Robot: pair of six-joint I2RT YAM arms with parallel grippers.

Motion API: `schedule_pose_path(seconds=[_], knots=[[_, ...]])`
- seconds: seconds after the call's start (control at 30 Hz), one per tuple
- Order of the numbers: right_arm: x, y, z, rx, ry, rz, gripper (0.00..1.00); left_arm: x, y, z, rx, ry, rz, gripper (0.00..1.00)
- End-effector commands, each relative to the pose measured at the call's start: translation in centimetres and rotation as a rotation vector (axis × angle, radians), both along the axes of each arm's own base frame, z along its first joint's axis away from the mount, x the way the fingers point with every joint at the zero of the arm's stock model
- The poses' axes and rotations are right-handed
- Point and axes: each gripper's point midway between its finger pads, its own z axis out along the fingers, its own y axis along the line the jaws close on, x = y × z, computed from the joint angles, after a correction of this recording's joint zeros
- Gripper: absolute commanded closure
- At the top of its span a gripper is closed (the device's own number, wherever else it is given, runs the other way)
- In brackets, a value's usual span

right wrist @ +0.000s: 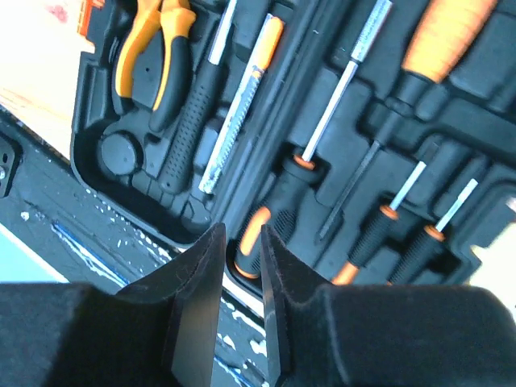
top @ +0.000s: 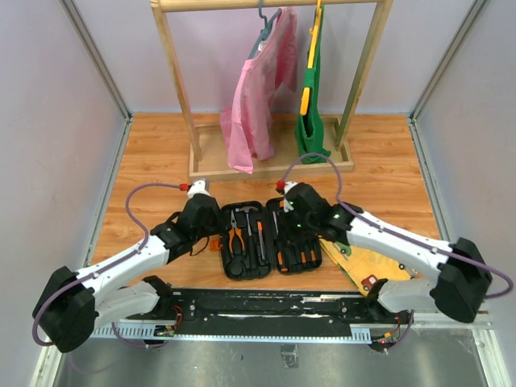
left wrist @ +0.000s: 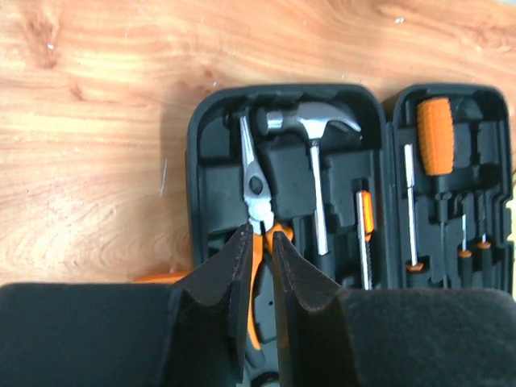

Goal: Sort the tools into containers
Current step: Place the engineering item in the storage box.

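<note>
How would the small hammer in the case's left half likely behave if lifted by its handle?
The hammer probably stays stiff: its shaft looks metal. It may tip head-down, the steel head being bulkier than the shaft. Its textured black grip likely resists slipping.

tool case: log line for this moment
tool case open | left gripper empty above the case | right gripper above screwdriver handle, empty

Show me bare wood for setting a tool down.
Free: table between the left wall and the rack base; also the wood right of that base, behind the right arm. Crowded: the tool case, with the left claw and right claw over it, the narrow strip between case and rack, and the yellow board under the right arm.
</note>
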Motion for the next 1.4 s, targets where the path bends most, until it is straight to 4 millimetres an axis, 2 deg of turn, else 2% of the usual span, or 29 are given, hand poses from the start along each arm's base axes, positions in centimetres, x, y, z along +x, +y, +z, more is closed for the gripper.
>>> schedule_pose_path(seconds=[0.0, 0.17, 0.5, 0.9, 1.37], knots=[[0.3, 3.2, -0.5, -0.042, -0.020, 0.017, 0.75, -0.5, 0.1, 0.1, -0.007, -0.041, -0.053, 0.80], [0.6, 5.5, -1.5, -0.081, -0.008, 0.032, 0.76, -1.2, 1.1, 0.2, 0.008, -0.084, -0.060, 0.81], [1.5, 7.3, -3.4, -0.140, 0.028, 0.039, 0.77, -2.4, 1.4, -1.7, 0.055, -0.097, -0.146, 0.81], [2.0, 7.4, -5.1, -0.196, 0.060, 0.014, 0.81, -2.7, 2.0, -0.8, 0.042, -0.165, -0.143, 0.80], [2.6, 7.1, -6.1, -0.229, 0.059, -0.004, 0.85, -2.6, 1.9, -0.9, 0.043, -0.165, -0.148, 0.81]])
